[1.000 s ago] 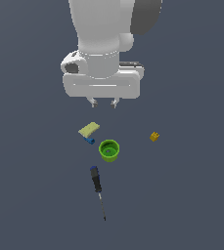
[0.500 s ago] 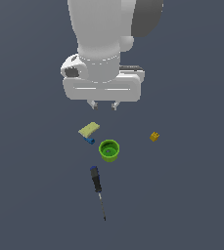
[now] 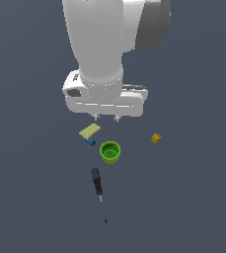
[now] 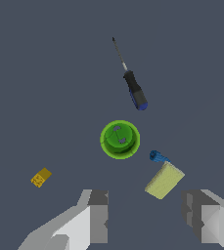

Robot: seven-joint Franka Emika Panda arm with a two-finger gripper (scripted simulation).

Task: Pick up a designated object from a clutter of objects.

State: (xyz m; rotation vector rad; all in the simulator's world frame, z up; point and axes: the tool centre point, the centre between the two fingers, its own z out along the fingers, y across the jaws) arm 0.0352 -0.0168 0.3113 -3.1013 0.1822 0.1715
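Note:
The lime-green cup stands upright on the dark floor, rim up, also seen from above in the wrist view. My gripper hangs above and behind it, open, with nothing between its fingers. Beside the cup lies the flat yellow-green block with a blue piece. A black-and-blue screwdriver lies in front of the cup, tip pointing away from it. A tiny yellow block sits apart on the exterior view's right.
The dark grey floor stretches all around the small cluster. The white arm and hand body loom over the back of the scene.
The hand has come down slightly toward the objects. The cup, screwdriver and blocks have not moved.

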